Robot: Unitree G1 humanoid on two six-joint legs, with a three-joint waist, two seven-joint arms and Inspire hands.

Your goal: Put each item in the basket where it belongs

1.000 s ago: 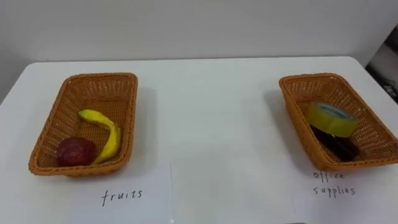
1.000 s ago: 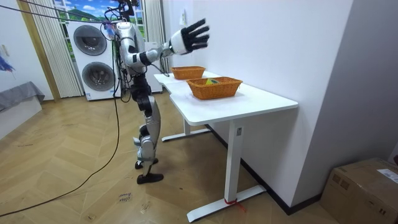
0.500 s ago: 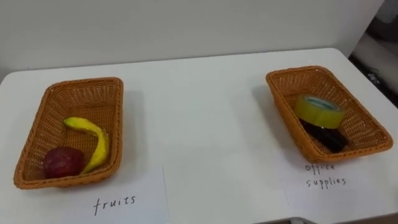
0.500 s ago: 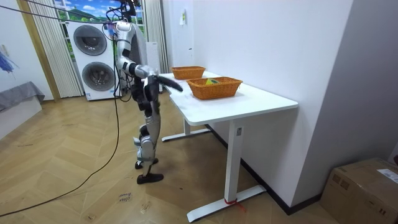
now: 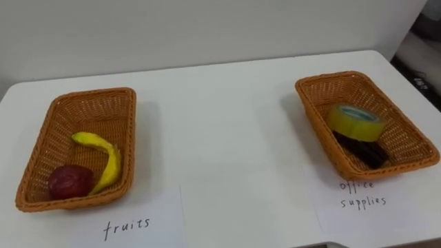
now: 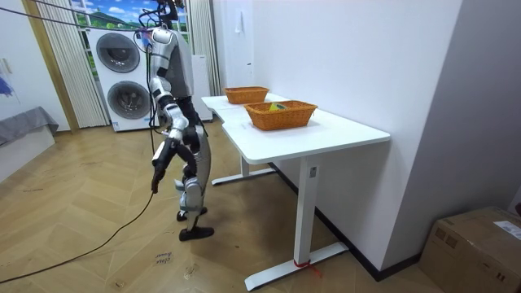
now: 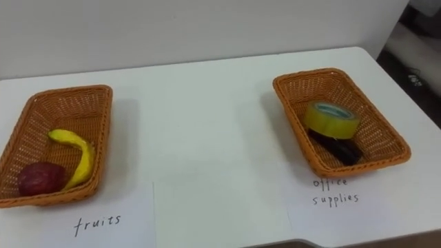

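You had the banana [image 5: 103,155] and red fruit [image 5: 69,180] in the fruit basket [image 5: 89,93] by the desk's [image 5: 220,117] left edge. The tape roll [image 5: 355,122] sat atop a dark item [image 5: 362,151] in the supplies basket [image 5: 324,77] by its right edge, both matching the labels [image 5: 127,225], so sorting looked finished. Your right hand [image 6: 155,177] hung low, off the desk; its spread I couldn't tell.

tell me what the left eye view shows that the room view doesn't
Left eye view: a curved yellow banana and a dark red round fruit in the left woven basket, a dark object under the yellow tape roll in the right woven basket, and handwritten paper labels. Room view: the robot standing by the white table, its right hand hanging low, stacked white washing machines behind. Both: the two baskets on that table, yellow glimpsed in the nearer one.
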